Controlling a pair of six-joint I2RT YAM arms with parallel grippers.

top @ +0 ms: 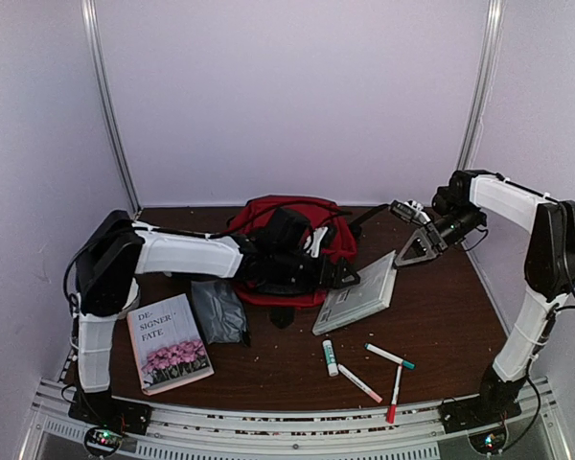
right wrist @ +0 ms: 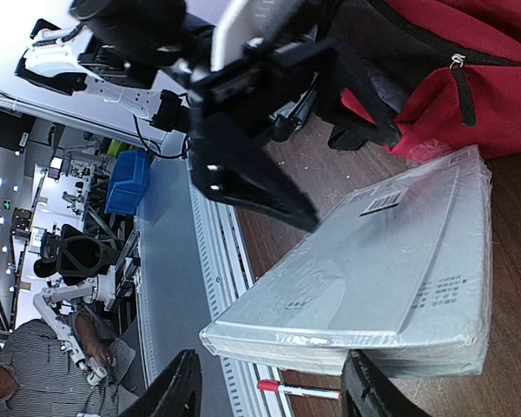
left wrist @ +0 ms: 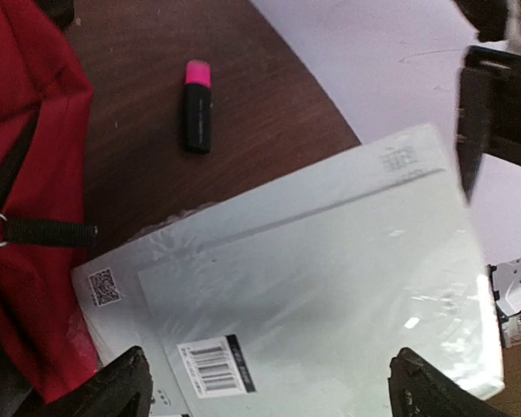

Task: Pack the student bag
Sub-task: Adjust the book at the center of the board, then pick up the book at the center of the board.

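A flowered book [top: 171,343] lies beside a grey pouch [top: 218,311]. Nearby are a flat wrapped package [top: 358,293], loose markers [top: 390,356] and a pink-capped highlighter [left wrist: 198,107].

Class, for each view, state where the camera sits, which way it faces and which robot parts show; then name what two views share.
Top external: above, behind the bases, facing down onto the table; left arm and right arm show.
Left wrist: on the left arm, facing down at the wrapped white pack; left end effector at bottom.
Right wrist: low, facing across the pack toward the left arm; right end effector at bottom.
Shared: both wrist views show the pack and student bag.
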